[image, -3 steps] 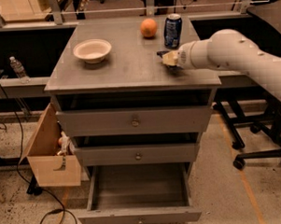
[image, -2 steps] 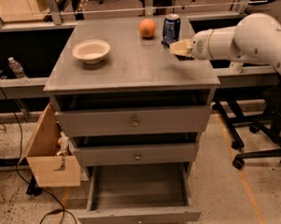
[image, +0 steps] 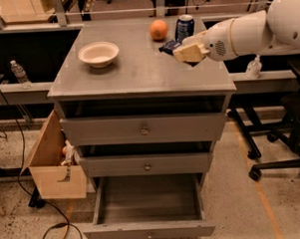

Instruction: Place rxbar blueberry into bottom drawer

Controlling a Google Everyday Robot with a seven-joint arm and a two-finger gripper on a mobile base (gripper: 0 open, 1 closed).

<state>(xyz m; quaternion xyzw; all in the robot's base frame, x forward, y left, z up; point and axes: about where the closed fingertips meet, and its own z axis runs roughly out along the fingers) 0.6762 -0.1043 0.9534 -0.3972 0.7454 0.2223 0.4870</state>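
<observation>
Tool (image: 181, 51) is found at the worktop's (image: 138, 74) far right, touching the rxbar blueberry (image: 167, 46), hold not determinable; grasp should be confirmed before lowering toward the open bottom drawer (image: 150, 230).

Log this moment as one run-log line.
gripper: over cabinet top, beside can, shut on rxbar | bottom drawer: open, empty | rxbar: not yet in drawer
</observation>
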